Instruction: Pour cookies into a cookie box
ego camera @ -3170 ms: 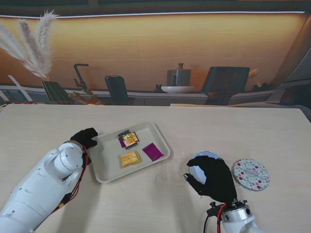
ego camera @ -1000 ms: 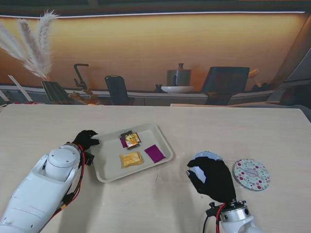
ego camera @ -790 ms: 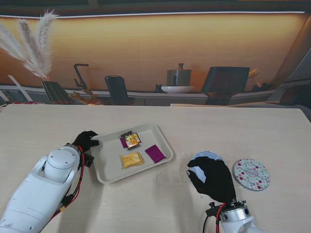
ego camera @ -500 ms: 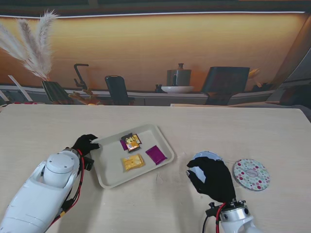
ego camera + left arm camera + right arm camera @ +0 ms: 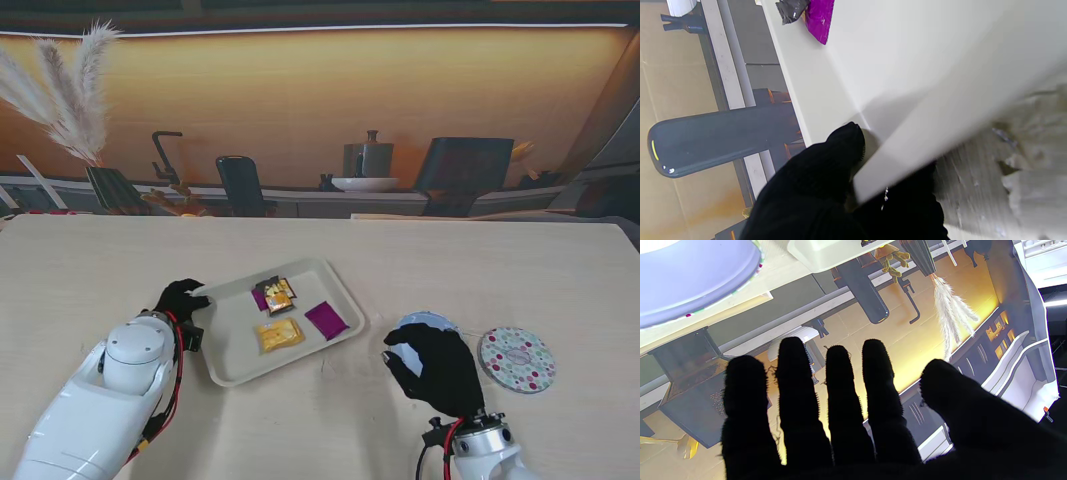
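Pale tabletop [image 5: 480, 260]; the left wrist view and the stand's view show the left robot hand [image 5: 840, 186] pinching the tray [image 5: 240, 365] rim; the right robot hand [image 5: 437, 366] hovers, fingers spread.

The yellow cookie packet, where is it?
In the stand's view the yellow packet lies in the white tray left of centre, nearer to me than the dark packet and left of the purple one.

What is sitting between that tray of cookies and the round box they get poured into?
Nothing visible. In the stand's view only bare table lies between the tray, held at its edge by the left hand, and the cookie box. The right hand sits at the box's near side, not in the path; the lid lies right of it.
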Tool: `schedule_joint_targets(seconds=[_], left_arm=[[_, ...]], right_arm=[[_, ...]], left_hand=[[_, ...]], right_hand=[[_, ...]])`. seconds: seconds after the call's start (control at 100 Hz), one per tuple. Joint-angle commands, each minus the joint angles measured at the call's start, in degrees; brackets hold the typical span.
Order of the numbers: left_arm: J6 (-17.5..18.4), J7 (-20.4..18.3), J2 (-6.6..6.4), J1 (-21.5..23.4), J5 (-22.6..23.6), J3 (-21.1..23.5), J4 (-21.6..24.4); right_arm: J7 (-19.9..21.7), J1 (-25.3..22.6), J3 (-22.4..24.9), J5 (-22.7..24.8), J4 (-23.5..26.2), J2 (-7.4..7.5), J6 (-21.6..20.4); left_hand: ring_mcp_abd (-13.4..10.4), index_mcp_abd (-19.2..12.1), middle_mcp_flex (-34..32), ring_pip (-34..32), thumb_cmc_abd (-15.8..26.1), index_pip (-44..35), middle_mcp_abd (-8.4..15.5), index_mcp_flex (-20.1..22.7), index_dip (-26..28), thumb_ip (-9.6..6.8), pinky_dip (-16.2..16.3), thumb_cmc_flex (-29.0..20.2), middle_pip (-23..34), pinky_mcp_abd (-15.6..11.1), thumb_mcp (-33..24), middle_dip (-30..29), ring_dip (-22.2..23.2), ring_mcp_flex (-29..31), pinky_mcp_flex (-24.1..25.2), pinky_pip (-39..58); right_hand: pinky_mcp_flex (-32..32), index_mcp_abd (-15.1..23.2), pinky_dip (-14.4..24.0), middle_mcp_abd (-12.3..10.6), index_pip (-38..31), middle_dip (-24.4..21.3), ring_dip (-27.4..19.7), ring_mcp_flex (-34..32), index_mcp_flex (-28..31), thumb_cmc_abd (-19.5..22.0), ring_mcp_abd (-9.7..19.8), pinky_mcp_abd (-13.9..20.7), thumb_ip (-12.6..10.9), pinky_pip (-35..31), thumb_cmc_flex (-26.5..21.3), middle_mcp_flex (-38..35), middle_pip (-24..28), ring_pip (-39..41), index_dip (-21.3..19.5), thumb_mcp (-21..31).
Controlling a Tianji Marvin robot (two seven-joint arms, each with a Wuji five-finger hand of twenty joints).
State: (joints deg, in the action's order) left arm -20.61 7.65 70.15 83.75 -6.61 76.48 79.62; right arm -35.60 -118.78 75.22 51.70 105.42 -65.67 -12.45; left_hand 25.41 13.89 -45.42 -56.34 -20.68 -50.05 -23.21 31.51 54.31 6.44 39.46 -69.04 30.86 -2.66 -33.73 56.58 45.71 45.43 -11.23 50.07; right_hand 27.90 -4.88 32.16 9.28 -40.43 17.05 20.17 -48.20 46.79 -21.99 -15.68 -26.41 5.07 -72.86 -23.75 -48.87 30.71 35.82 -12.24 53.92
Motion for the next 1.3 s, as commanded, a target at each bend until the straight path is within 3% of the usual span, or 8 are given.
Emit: schedule_joint_targets(seconds=[0.0,0.1,0.23,0.71,1.29], left_arm=[[0.0,-2.2,0.53,0.6,1.8,-0.7,-0.5],[2.2,1.5,1.03,0.2,5.0,-1.9,-1.8],[2.3,1.2,0.86,0.5,5.7,-1.9,-1.5],[6.1,7.8,2.40,2.1,3.3,-1.2,0.7],[13.1,14.4,3.23,4.9,3.9,-0.8,5.6]], right_arm=[[0.9,-0.1,-0.3,-0.1,0.3,-0.21,-0.1],[1.1,0.0,-0.4,-0.2,0.2,-0.18,-0.1],[1.6,0.3,-0.5,-0.4,0.1,-0.15,0.0],[2.4,0.6,-0.7,-0.5,0.0,-0.07,0.4],[2.1,0.3,-0.4,-0.4,0.2,-0.10,0.4]], left_hand=[[3.6,-4.7,-2.2,-3.2,3.1,-10.2,0.5,4.8,4.6,-2.43,1.8,-4.9,4.8,37.2,-4.6,2.6,2.6,-5.0,-10.2,23.4],[3.3,-5.1,-3.7,-8.3,1.7,-11.1,0.3,6.8,5.6,-2.51,7.0,-4.9,5.6,38.9,-6.2,5.0,6.1,-1.8,-13.3,27.7],[3.1,-5.7,-4.9,-9.2,0.5,-11.3,0.2,8.8,7.2,-2.63,11.1,-4.5,5.4,38.9,-8.3,7.5,8.2,-1.2,-13.5,27.3],[2.6,-5.1,-7.9,-12.9,-2.9,-12.4,-0.7,12.2,10.6,-2.47,14.3,-2.0,7.8,41.5,-16.9,10.6,10.6,2.2,-16.6,28.4],[1.8,-5.1,-8.6,-17.8,-3.6,-13.9,-1.1,12.8,12.6,-2.18,17.3,-1.6,11.2,42.0,-19.1,12.4,13.3,3.9,-18.2,30.6]], right_hand=[[-0.6,1.3,-0.7,-0.2,1.4,-0.1,0.0,-0.5,0.9,0.7,-1.3,-1.1,-1.3,-0.7,1.4,-0.9,0.0,0.3,-1.0,-0.5],[-0.6,1.3,-0.6,-0.3,2.5,-0.1,0.0,-0.4,1.1,0.9,-1.3,-1.1,-2.7,-0.7,1.7,-0.9,0.1,0.2,-2.9,-1.2],[-0.6,1.3,-0.6,-0.3,3.0,-0.1,0.0,-0.4,1.2,1.0,-1.3,-1.1,-2.7,-0.7,1.8,-0.9,0.1,0.2,-3.8,-1.4],[-0.8,1.3,-0.7,-0.3,3.6,-0.1,0.0,-0.2,1.3,1.2,-1.2,-1.1,-2.6,-0.6,1.7,-0.7,0.0,0.1,-5.0,-1.5],[-1.0,1.3,-0.7,-0.4,4.0,0.0,-0.1,0.1,1.3,1.5,-1.0,-0.9,-2.7,-0.4,1.7,-0.6,0.1,-0.1,-5.8,-1.7]])
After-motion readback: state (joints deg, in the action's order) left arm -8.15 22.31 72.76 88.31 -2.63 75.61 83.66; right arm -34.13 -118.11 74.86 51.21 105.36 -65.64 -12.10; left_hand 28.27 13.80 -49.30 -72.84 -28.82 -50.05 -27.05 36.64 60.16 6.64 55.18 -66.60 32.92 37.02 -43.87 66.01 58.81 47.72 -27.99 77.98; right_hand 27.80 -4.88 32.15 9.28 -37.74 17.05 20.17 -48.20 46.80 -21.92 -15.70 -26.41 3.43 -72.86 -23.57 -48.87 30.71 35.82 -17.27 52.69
